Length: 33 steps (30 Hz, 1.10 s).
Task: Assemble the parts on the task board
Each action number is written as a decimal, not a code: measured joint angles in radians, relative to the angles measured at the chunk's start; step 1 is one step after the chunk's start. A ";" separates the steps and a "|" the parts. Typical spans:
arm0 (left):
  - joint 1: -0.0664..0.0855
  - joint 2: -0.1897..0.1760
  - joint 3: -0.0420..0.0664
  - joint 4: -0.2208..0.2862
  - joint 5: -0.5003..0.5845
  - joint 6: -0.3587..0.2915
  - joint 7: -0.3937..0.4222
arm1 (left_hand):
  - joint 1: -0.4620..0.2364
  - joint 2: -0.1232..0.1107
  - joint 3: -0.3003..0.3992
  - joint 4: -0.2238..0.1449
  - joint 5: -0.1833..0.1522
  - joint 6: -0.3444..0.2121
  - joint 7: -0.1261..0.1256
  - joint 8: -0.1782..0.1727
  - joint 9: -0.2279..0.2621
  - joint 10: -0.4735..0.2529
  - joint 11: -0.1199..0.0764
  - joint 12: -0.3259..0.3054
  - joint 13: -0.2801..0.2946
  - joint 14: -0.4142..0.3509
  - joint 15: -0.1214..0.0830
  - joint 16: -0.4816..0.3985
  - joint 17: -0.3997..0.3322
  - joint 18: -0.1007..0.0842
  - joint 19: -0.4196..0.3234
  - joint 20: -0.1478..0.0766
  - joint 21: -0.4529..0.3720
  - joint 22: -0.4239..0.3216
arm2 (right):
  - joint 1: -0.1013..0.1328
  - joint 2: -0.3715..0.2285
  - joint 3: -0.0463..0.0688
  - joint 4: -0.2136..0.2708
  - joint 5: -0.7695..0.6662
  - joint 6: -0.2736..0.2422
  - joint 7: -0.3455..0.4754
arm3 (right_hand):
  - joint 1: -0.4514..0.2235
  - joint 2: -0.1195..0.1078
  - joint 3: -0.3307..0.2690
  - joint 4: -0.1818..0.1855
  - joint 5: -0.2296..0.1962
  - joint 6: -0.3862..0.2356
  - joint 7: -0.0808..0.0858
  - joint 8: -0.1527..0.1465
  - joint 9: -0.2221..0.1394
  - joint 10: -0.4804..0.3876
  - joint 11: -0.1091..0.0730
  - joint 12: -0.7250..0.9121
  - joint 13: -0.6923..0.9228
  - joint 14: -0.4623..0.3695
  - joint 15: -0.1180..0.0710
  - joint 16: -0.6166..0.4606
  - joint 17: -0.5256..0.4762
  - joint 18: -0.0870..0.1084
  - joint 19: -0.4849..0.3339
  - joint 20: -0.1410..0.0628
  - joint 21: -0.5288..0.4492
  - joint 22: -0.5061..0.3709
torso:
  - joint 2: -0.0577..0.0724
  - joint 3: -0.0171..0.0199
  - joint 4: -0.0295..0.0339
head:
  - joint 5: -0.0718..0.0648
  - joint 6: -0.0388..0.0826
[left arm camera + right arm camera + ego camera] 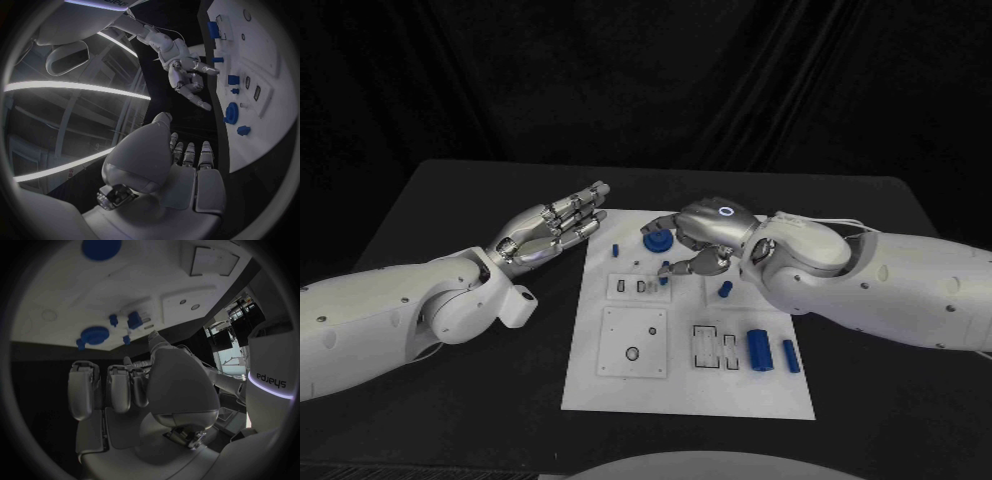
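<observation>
You face a black table (459,400) with a matte top. Behind its far edge hangs a black curtain (646,80), falling in vertical folds across the full width of the head view. In the left wrist view, long light strips (75,87) glow overhead.

Left robot hand (553,232) flat, fingers straight, holding nothing. Right robot hand (701,240) curled, fingertips pointing down.

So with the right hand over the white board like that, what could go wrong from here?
The right hand hangs above small blue parts, so a finger may knock one off its spot if the hand comes down. The two blue cylinders lie loose near the white task board edge and could roll off if it is jolted.
</observation>
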 measured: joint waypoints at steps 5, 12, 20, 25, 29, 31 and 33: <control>0.016 -0.026 -0.001 0.034 0.000 -0.057 -0.004 | -0.005 -0.027 0.005 -0.005 -0.073 0.031 0.031 0.002 0.002 0.100 0.059 0.033 0.025 0.030 0.023 0.024 0.012 0.000 0.056 0.028 0.040 0.027 | 0.077 -0.072 0.001 0.054 0.007 -0.088 0.038 | -0.070 0.003 -0.002 0.002 -0.004 0.093 0.008 0.023 0.010 0.000 0.000 0.000 0.000 0.000 0.000 0.000 0.000 0.000 0.000 0.000 0.012 0.000 | 0.000 0.0009 -0.0012 | 0.010 0.006; 0.092 -0.060 0.001 0.084 -0.035 -0.215 -0.005 | 0.032 -0.086 0.044 0.020 -0.058 0.247 0.090 0.055 0.029 0.525 0.191 0.428 0.204 0.442 0.110 0.444 0.198 -0.041 0.472 0.056 0.361 0.207 | 0.145 -0.188 0.001 0.081 0.018 -0.189 0.081 | -0.083 0.005 -0.002 0.003 0.002 0.134 0.011 0.044 0.013 0.000 0.000 0.000 0.001 0.000 0.000 0.000 0.000 0.000 0.000 0.000 0.013 0.000 | 0.000 0.0021 0.0005 | -0.001 0.012; 0.147 -0.045 0.001 0.104 -0.217 -0.401 -0.059 | -0.076 -0.104 0.037 0.056 -0.234 0.561 0.176 0.147 0.058 0.994 0.164 1.296 1.003 0.725 0.099 1.272 0.742 -0.072 0.644 0.013 0.970 0.617 | 0.156 -0.234 0.000 0.065 0.025 -0.222 0.089 | -0.116 0.038 0.018 0.002 0.018 0.181 0.021 0.062 0.021 -0.001 0.007 0.000 0.001 0.000 0.000 0.000 0.000 0.000 0.000 0.000 0.013 0.000 | -0.006 0.0079 -0.0033 | 0.008 0.024; 0.156 -0.006 0.001 0.104 -0.378 -0.441 -0.175 | -0.272 -0.084 -0.058 0.056 -0.425 0.710 0.144 0.202 0.098 1.460 0.110 1.561 1.305 1.402 0.028 1.539 1.292 -0.087 1.196 -0.004 1.410 1.207 | 0.147 -0.239 0.000 0.055 0.027 -0.224 0.088 | -0.120 0.079 0.038 -0.002 0.056 0.212 0.027 0.074 0.028 -0.002 0.010 0.000 0.001 0.000 0.007 0.000 0.000 0.000 0.000 0.000 0.013 0.000 | -0.010 0.0108 -0.0081 | 0.009 0.034; 0.159 0.036 0.000 0.089 -0.484 -0.425 -0.305 | -0.326 -0.068 -0.100 0.057 -0.452 0.765 0.110 0.229 0.141 1.464 0.077 1.562 1.307 1.465 -0.008 1.565 1.307 -0.102 1.382 -0.005 1.499 1.305 | 0.135 -0.246 0.000 0.047 0.030 -0.224 0.086 | -0.109 0.090 0.039 -0.003 0.072 0.230 0.031 0.081 0.033 0.000 0.015 0.000 0.001 0.000 0.008 0.000 0.000 0.000 -0.004 0.004 0.013 0.000 | -0.016 0.0154 -0.0158 | 0.014 0.035; 0.161 0.055 0.001 0.082 -0.529 -0.405 -0.379 | -0.334 -0.067 -0.111 0.057 -0.452 0.782 0.100 0.245 0.164 1.465 0.067 1.562 1.307 1.465 -0.017 1.565 1.307 -0.118 1.419 -0.010 1.513 1.307 | 0.129 -0.249 0.000 0.043 0.032 -0.223 0.084 | -0.113 0.094 0.039 -0.003 0.079 0.239 0.029 0.083 0.034 0.000 0.015 0.000 0.001 0.000 0.007 0.000 0.000 0.000 -0.004 0.004 0.013 0.000 | -0.019 0.0184 -0.0179 | 0.015 0.035; 0.161 0.070 0.001 0.079 -0.574 -0.379 -0.457 | -0.345 -0.070 -0.124 0.057 -0.452 0.799 0.087 0.274 0.203 1.465 0.052 1.562 1.307 1.464 -0.033 1.565 1.307 -0.119 1.452 -0.020 1.526 1.307 | 0.123 -0.252 0.000 0.041 0.034 -0.221 0.081 | -0.108 0.099 0.041 -0.002 0.084 0.248 0.034 0.088 0.037 0.000 0.015 0.000 0.001 0.003 0.011 0.000 0.000 0.000 0.000 0.007 0.012 0.000 | -0.023 0.0233 -0.0197 | 0.015 0.035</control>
